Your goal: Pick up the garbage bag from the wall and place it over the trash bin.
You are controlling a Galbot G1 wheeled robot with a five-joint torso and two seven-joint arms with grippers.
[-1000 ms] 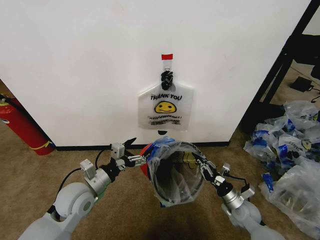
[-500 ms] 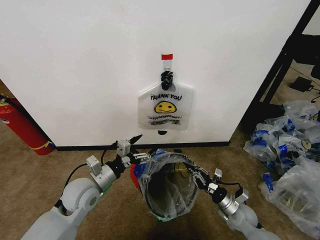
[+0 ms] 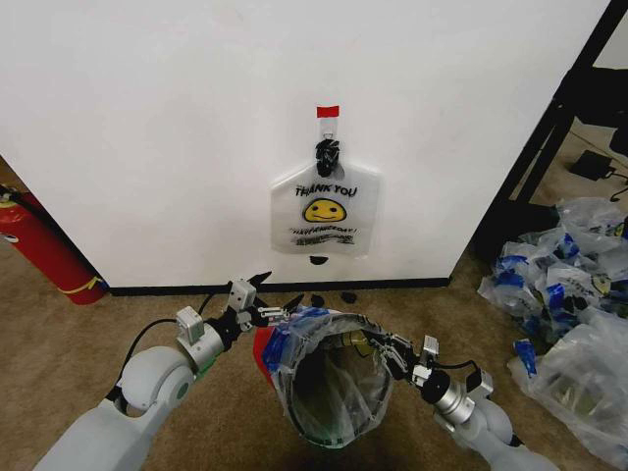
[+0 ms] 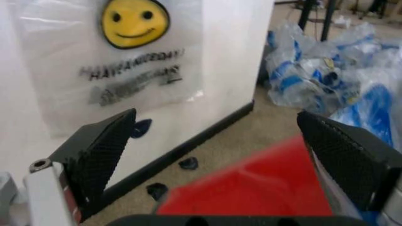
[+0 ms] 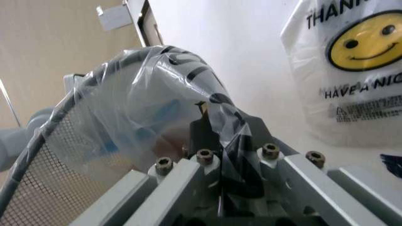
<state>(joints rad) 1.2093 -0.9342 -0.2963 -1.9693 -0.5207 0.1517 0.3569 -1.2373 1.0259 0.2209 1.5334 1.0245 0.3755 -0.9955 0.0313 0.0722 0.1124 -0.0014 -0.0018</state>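
- Garbage bag (image 3: 329, 368): clear plastic w/ blue patches at the left rim, stretched over the mouth of the trash bin (image 3: 339, 432). Bag hangs down inside; rim wrapped front to back.
- Trash bin: dark mesh, red base showing at its left side; stands on brown carpet, near the wall (image 3: 177, 128), just below the hook.
- Left gripper (image 3: 267, 300): at the bin's far-left rim, beside the blue patch of the bag. Jaws spread wide in the left wrist view (image 4: 220, 155), nothing between the pads; red of the bin base below them.
- Right gripper (image 3: 378, 343): at the bin's right rim, pinching the bag's edge. Right wrist view (image 5: 204, 136) shows dark-printed plastic pulled tight across the fingers, mesh rim alongside.
- Wall: plain white, black baseboard. Red tape mark (image 3: 327, 111) above a hook; a second bag w/ smiley (image 3: 325, 208) and "THANK YOU" print hangs there, flat against the wall.
- Small dark scraps (image 3: 324, 297) on the carpet by the baseboard, behind the bin.
- Fire extinguisher (image 3: 44, 245): red, leaning at far left against the wall.
- Pile of clear bags (image 3: 569, 294) w/ blue patches on the floor at right, well apart from the bin.
- Black frame (image 3: 545, 128) at the wall's right corner.
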